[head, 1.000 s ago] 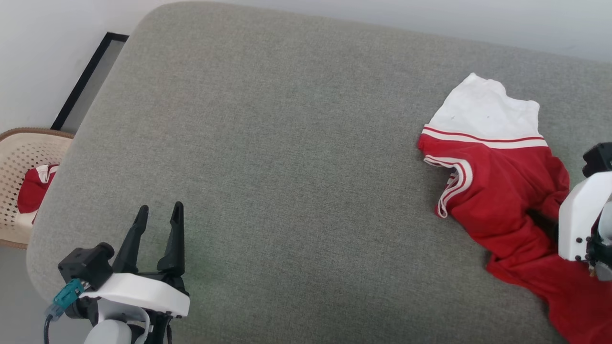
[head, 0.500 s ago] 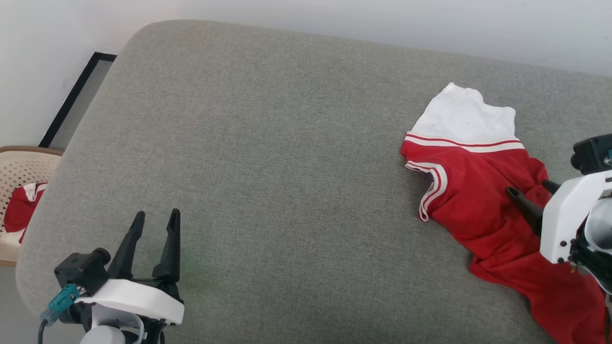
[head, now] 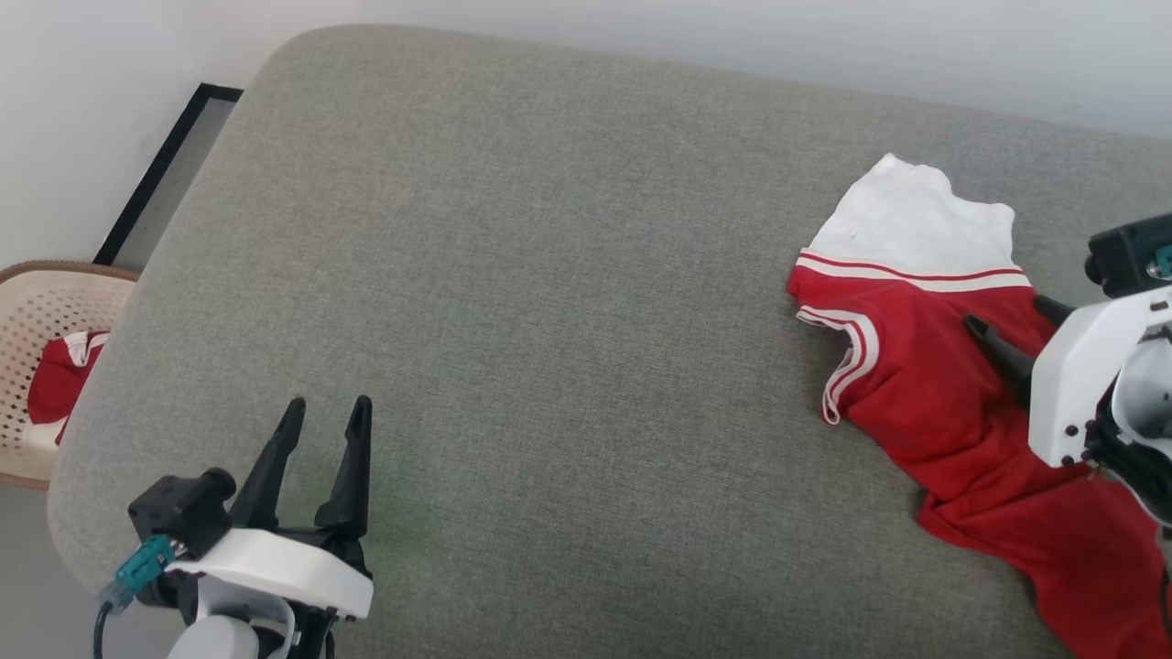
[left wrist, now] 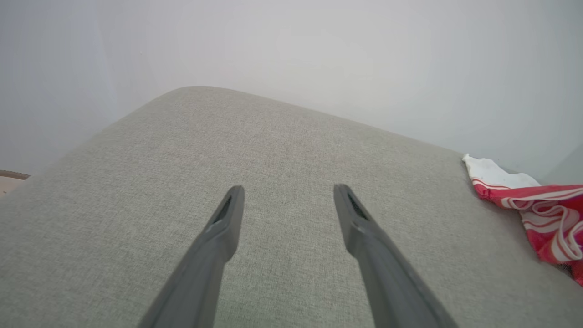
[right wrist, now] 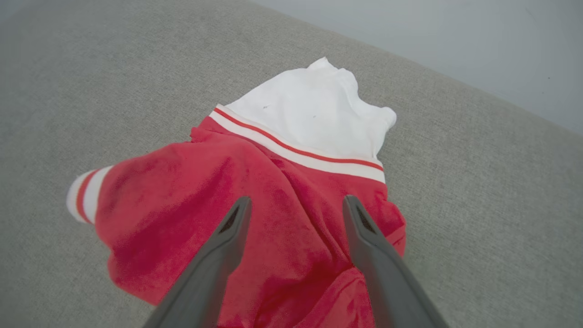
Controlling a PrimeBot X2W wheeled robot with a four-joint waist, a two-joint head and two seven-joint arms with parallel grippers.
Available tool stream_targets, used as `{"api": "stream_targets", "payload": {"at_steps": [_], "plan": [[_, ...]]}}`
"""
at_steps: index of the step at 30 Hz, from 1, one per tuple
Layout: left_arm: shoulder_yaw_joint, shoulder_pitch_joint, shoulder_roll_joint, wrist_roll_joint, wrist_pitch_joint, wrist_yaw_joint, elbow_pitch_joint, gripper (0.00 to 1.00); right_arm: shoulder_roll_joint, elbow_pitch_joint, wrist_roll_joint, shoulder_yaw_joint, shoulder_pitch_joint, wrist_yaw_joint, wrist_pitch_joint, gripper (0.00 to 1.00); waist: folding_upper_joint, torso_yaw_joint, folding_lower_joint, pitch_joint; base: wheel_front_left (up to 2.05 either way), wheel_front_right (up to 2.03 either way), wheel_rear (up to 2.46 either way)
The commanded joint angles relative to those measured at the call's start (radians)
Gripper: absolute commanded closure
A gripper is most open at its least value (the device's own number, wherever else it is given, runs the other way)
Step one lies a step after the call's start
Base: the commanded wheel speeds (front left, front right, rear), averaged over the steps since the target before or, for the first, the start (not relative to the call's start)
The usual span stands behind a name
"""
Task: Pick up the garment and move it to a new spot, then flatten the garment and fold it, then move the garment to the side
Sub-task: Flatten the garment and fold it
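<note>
Right claw spread above garment, seemingly not touching

The garment runs off the head view's right and bottom edges, and the white body of the right gripper covers part of it. A basket is cut by the left edge; the padded surface hides part of the red cloth inside.

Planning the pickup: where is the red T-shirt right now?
The red T-shirt lies crumpled at the head view's right, on the grey cushion, beneath the open right pincer.
</note>
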Motion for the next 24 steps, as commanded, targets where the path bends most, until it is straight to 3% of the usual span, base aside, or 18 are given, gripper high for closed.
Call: {"api": "stream_targets", "payload": {"at_steps": [1,9,24], "plan": [[-0.005,-0.019,0.002,-0.004,-0.005,-0.003,-0.002,0.0,-0.008,0.013,0.005,0.012,-0.022,0.0,-0.008,0.0,-0.0001,0.006,0.0,0.006,0.0,0.0,0.0],[-0.04,-0.049,-0.001,-0.017,-0.005,-0.003,-0.005,0.0,-0.045,0.096,0.015,0.054,-0.128,0.0,-0.009,0.0,-0.0001,0.043,0.0,0.043,0.0,0.0,0.0],[-0.101,-0.119,-0.022,-0.044,-0.005,-0.003,-0.005,0.0,-0.107,0.386,0.008,0.131,-0.388,0.0,0.067,0.0,-0.0001,0.139,0.0,0.145,0.0,0.0,0.0]]}}
